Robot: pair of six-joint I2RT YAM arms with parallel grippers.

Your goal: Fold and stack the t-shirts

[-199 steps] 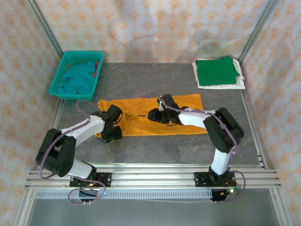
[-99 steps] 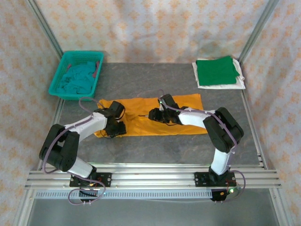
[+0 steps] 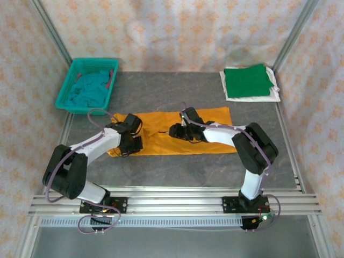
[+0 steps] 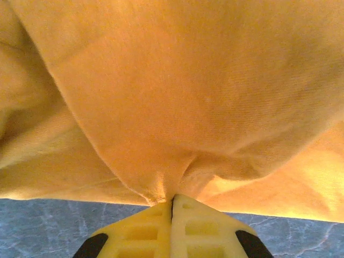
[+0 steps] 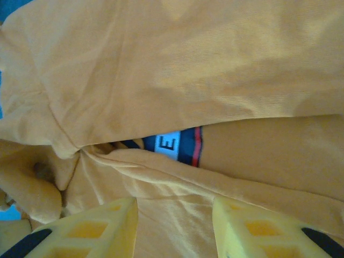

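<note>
Folding looks about half done, I think. The green shirt [image 3: 247, 80] lies folded flat on top of the white shirt [image 3: 274, 95] in the far right corner of the table [image 3: 177, 172], so those two seem finished and stacked.

The orange shirt [image 3: 161, 144] is in the middle of the table, between the two arms. It looks folded once the long way, into a wide strip, but it is bumpy and not neat yet. It needs more folds to get small like the green one.

The left gripper [image 4: 172, 200] sits at the left end of the strip. Its two fingers are pressed tight together with a bit of orange cloth pinched between them. The right gripper [image 5: 174, 207] is low over the middle of the strip. Its fingers are partly open and hold nothing. Just past them, a little label [image 5: 174, 145] peeks out from under a fold.

The teal shirt [image 3: 88, 91] is all scrunched up in the basket [image 3: 64, 94] at the far left. Nobody has folded it yet.

So what is left: finish the orange shirt, put it on the pile, then do the teal one.
</note>
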